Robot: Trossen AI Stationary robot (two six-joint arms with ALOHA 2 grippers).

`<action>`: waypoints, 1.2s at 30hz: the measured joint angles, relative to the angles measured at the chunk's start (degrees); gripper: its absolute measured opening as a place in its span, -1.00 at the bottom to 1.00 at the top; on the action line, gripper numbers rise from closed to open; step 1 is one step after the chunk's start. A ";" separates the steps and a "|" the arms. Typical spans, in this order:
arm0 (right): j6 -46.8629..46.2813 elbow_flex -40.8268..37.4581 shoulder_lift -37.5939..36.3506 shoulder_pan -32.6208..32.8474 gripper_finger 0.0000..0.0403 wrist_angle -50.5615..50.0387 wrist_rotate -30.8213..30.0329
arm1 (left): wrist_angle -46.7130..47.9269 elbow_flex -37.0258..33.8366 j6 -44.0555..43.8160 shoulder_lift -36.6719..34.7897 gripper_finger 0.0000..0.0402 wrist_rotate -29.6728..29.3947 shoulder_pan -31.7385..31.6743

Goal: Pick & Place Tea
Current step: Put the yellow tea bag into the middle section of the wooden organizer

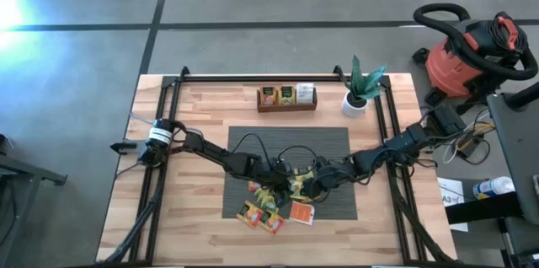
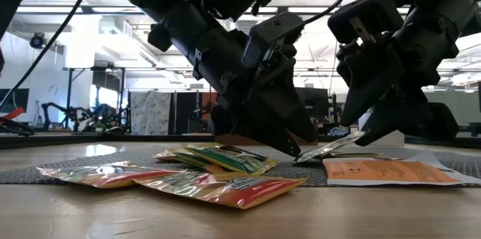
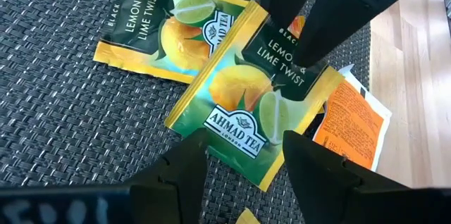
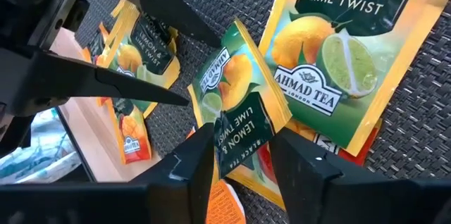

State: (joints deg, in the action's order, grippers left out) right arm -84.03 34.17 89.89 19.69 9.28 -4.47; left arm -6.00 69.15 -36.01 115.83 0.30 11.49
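Note:
Several tea sachets lie in a loose heap on the grey mat [image 1: 337,146]. Both grippers meet over one yellow-green lemon-and-lime sachet [image 3: 243,108]. My right gripper [image 4: 236,164] is closing on its dark green end. My left gripper [image 3: 243,171] stands open, with its fingers on either side of the sachet's yellow end; whether they touch it I cannot tell. A second lemon sachet [image 3: 165,27] lies flat beside it. Orange sachets [image 1: 301,211] rest nearer the table's front edge. My right gripper has the sachet's dark green end [image 4: 236,129] between its two fingers, which slant down from the table's right side. That end is raised [image 2: 347,143], and the sachet tilts down to its other end [image 2: 301,158], which rests by the mat.
A long wooden tray [image 1: 286,98] holding a few sachets stands at the far middle of the table. A potted plant [image 1: 358,91] stands to its right. Black frame rails [image 1: 160,133] run along both table sides. Cables trail over the mat behind the arms.

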 joint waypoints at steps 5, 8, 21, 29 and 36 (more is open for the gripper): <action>0.20 0.00 0.00 -0.25 -0.42 0.00 -0.03 | -0.02 -0.03 0.00 0.00 -0.10 -0.17 0.00; 0.19 0.00 0.00 -0.68 -0.50 0.00 -0.04 | 0.00 -0.03 0.02 0.00 -0.10 -0.17 -0.02; 9.42 0.85 -0.95 -4.98 -0.95 -0.11 0.03 | 0.78 -0.12 -0.91 -1.60 -0.10 -5.32 -0.02; 40.20 13.84 -3.54 -9.63 -0.96 -21.60 0.20 | 8.15 -0.07 -4.25 -12.50 -0.10 -10.23 0.16; 67.05 29.33 -3.56 -18.70 -0.96 -41.64 -2.01 | 19.01 -0.07 -7.82 -24.97 -0.10 -30.52 2.35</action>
State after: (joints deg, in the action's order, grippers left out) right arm -16.98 63.51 86.32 0.99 -32.36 -6.48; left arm 13.01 69.08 -43.83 90.86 -30.23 13.83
